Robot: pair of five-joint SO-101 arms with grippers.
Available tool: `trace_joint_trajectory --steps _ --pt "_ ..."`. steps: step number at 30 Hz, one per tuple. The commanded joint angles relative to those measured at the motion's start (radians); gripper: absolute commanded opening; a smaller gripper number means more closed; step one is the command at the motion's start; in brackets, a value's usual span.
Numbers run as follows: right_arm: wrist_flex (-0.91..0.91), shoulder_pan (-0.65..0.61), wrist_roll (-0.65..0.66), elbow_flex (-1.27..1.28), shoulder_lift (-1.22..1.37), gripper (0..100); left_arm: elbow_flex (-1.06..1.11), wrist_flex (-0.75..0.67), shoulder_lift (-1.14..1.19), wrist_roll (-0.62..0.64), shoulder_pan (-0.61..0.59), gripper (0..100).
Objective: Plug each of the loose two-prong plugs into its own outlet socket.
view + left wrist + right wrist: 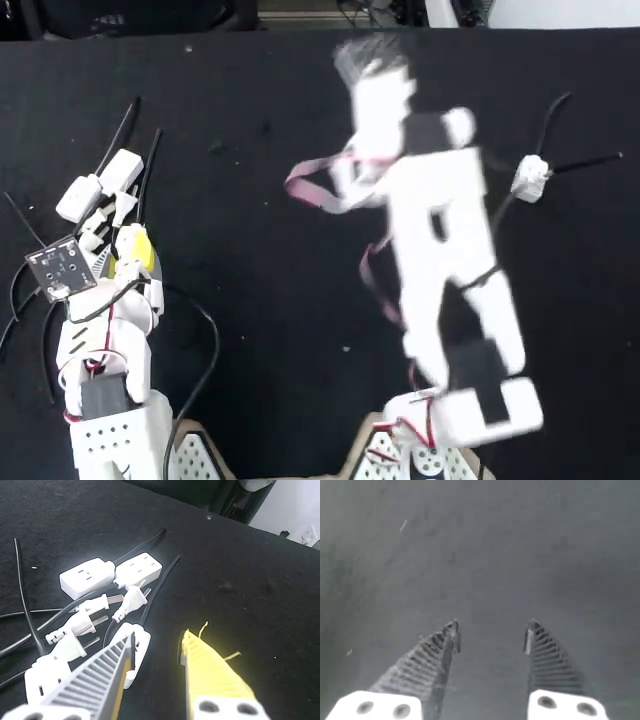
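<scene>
Black covering lies over the counter (pixel 250 330). High view: a cluster of white sockets and plugs (pixel 100 190) sits on the left side with black cords running off it. The left arm (pixel 105 350) stands just beside it. A separate small white fitting (pixel 530 178) on black cords lies well apart on the right side. The right arm (pixel 440 250) stretches over the middle of the counter. Left wrist view: the left pincer (pixel 156 639) is apart and grips nothing, one finger grey, one yellow. Beyond it, two outlet sockets (pixel 85 577) lie just beside each other. Several loose two-prong plugs (pixel 127 604) lie between these and the pincer. Another white block (pixel 140 642) is partly hidden by the grey finger. Right wrist view: the right pincer (pixel 492 630) is apart and empty over bare black counter.
</scene>
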Motion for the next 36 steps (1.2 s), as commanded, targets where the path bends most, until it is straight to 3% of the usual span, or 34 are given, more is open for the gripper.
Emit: trace_joint_trajectory --steps 1,10,15,24,30,36 --pt "-0.212 -0.144 -0.041 0.332 -0.13 20.1 -0.001 -0.015 -0.012 0.017 0.015 17" --pt "-0.632 -0.21 -0.075 0.687 -0.145 20.4 -0.013 -0.011 -0.011 0.011 0.002 17" --pt "-0.861 -0.21 -0.071 0.843 -0.153 20.2 -0.125 0.026 -0.005 -0.084 -0.044 17" --pt "-0.872 -0.21 -0.008 0.858 -0.153 20.1 -0.504 0.278 0.107 -0.224 -0.139 18" --pt "-0.872 -0.21 -0.003 0.858 -0.153 20.1 -0.598 0.292 0.477 -0.348 -0.142 18" --pt "-0.872 -0.21 -0.003 0.855 -0.153 20.1 -0.806 0.445 0.891 -0.399 -0.231 20"
